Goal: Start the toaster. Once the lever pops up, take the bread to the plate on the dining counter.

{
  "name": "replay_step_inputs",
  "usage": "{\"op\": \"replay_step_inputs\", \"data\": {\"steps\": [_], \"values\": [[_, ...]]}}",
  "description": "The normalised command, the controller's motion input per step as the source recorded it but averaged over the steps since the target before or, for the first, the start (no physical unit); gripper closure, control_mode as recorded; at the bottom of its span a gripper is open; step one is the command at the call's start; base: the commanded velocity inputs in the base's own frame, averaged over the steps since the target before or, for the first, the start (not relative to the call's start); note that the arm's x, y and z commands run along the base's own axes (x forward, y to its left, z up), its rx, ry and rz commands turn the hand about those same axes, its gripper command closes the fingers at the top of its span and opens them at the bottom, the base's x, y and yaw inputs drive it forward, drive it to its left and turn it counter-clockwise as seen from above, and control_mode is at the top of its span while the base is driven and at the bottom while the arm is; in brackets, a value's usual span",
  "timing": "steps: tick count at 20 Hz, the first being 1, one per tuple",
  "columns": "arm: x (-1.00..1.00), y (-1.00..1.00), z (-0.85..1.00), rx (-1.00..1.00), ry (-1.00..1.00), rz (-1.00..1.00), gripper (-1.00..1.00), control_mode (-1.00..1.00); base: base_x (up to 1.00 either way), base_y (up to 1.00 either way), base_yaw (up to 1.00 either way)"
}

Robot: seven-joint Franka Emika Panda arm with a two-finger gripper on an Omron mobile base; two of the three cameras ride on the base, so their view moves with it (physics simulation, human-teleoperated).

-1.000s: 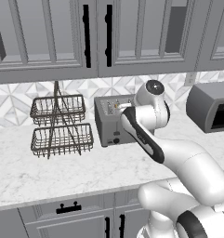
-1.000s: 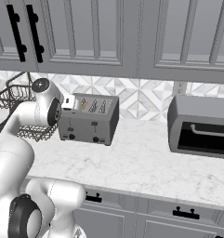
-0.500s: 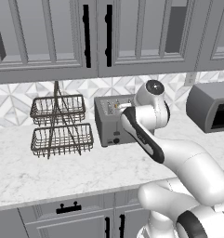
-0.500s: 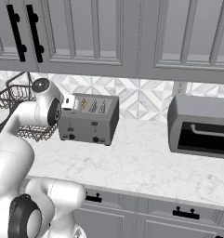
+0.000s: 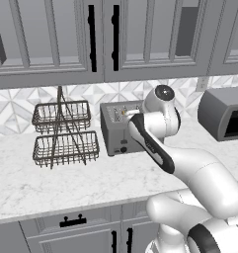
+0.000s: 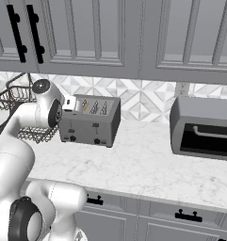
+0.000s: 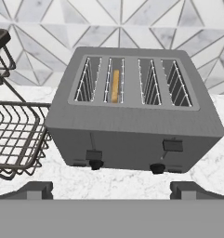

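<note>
One toaster (image 7: 132, 128) with four slots stands on the bench (image 5: 66, 180), one bread (image 7: 115, 86) slice seated in the second slot from the left, one two-tier wire basket (image 5: 63, 133) just beside it. Nothing has shifted since the earlier frames. The claw (image 7: 111, 189), fingers apart, hangs before the toaster front; open bench lies between toaster and the oven (image 6: 204, 129).

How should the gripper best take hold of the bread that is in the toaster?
Grip the bread by its top crust edge, coming straight down from above. It stands upright in the second slot from the left of the toaster, sunk between the wire guides, so only that thin edge is reachable, one finger on each flat face.
</note>
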Motion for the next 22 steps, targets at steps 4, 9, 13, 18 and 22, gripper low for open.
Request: {"op": "replay_step_inputs", "data": {"steps": [4,9,13,18,22], "values": [[0.00,0.00,0.00,0.00,0.00,0.00,-1.00,-1.00,0.00,0.00,0.00],[0.00,0.00,0.00,0.00,0.00,0.00,-1.00,-1.00,0.00,0.00,0.00],[0.00,0.00,0.00,0.00,0.00,0.00,-1.00,-1.00,0.00,0.00,0.00],[0.00,0.00,0.00,0.00,0.00,0.00,-1.00,-1.00,0.00,0.00,0.00],[0.00,0.00,0.00,0.00,0.00,0.00,-1.00,-1.00,0.00,0.00,0.00]]}}
